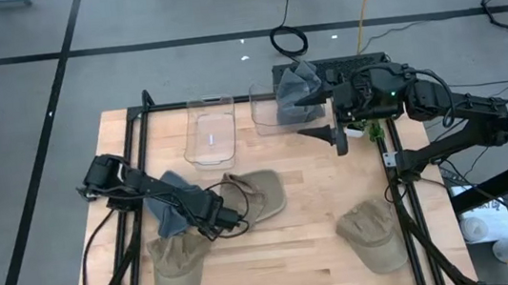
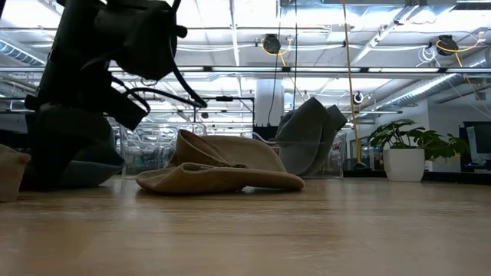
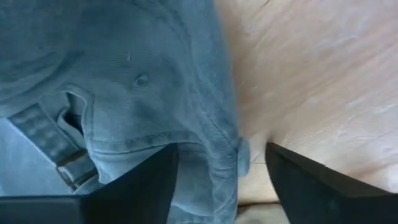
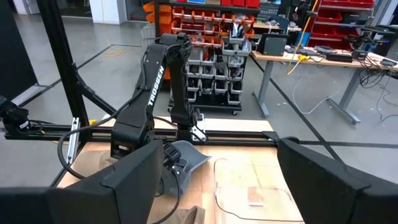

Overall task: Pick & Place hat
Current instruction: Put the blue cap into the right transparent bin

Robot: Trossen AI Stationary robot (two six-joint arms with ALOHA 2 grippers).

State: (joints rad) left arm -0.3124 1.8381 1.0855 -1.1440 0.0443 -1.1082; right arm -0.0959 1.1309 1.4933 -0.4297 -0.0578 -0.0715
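A blue-grey hat [image 1: 167, 208] lies on the wooden table under my left arm, its strap and buckle [image 3: 62, 158] showing in the left wrist view. My left gripper [image 3: 221, 148] is open and low over the hat's edge [image 3: 227, 140], one finger over cloth and the other over bare wood. Three tan hats lie flat: one in the middle [image 1: 258, 195], one near-left [image 1: 176, 268], one near-right [image 1: 375, 234]. A grey hat [image 1: 295, 85] sits in the right clear bin. My right gripper [image 1: 328, 120] waits open and raised beside that bin. My left gripper comes at the blue-grey hat from above, its open fingers [image 3: 146, 186] straddling the hat's edge [image 3: 227, 140] beside the strap opening. I cannot tell whether the fingers touch the cloth. The hat lies flat on the table.
Two clear bins stand at the table's far edge: the left one [image 1: 211, 130] holds no hat, while the right one [image 1: 271, 121] holds the grey hat. A black frame [image 1: 137, 127] runs along the table's sides. Bare wood [image 1: 310, 213] lies between the middle and near-right tan hats.
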